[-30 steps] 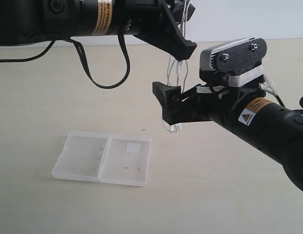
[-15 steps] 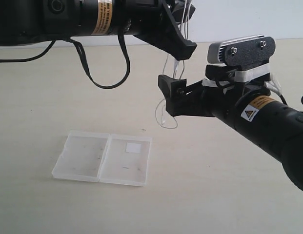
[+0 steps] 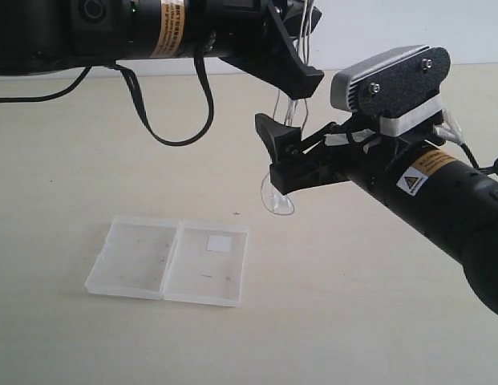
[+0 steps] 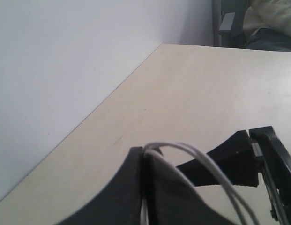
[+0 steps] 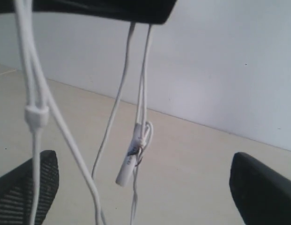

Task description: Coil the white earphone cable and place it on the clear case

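Note:
The white earphone cable [image 3: 289, 106] hangs in several thin strands from my left gripper [image 3: 303, 74], which is shut on it high above the table. Its lowest loop [image 3: 277, 210] dangles well above the table. My right gripper [image 3: 279, 156] is open, and the hanging strands pass between its fingers. In the right wrist view the strands [image 5: 143, 89] and a small white inline piece [image 5: 129, 164] hang between the wide-apart fingers [image 5: 28, 187]. In the left wrist view the cable [image 4: 201, 161] arches out of the shut tips [image 4: 143, 152]. The clear case [image 3: 140, 261] lies open and flat at the front left, its white sticker [image 3: 220, 243] on the right half.
A thick black robot cable [image 3: 172, 132] droops from the left arm over the table's back left. A white wall [image 5: 220, 65] runs along the table's far edge. Bare tabletop [image 3: 329, 321] surrounds the case.
My right gripper has risen slightly and tilted around the hanging strands. The cable's low loop has swung and gathered under it. The left gripper has stayed put.

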